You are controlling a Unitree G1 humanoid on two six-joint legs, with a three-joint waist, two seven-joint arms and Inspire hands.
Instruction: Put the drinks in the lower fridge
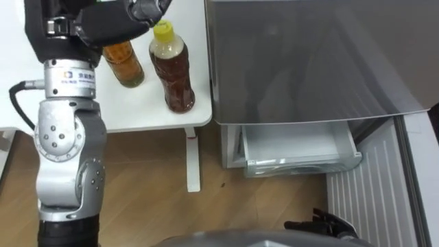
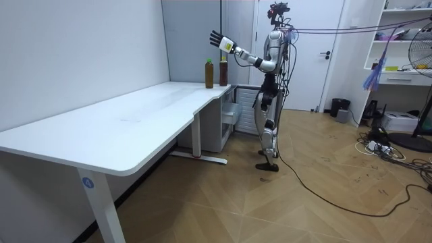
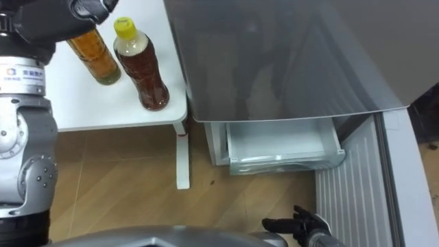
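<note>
Just beneath left hand [image 1: 113,24], paler bottle [image 1: 125,66]

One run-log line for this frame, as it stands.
left hand open over amber bottle | yellow-capped bottle beside it on table | right hand open, low | fridge drawer pulled out | both drinks unplaced

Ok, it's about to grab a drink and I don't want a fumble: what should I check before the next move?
1. Left hand open, raised above the amber bottle: ok.
2. Grip on that bottle: not ok, no fingers round it yet.
3. Yellow-capped bottle upright close beside it: ok, but it could be knocked.
4. Lower fridge drawer pulled out: ok.
5. Right hand low by the fridge, holding nothing: ok.
</note>
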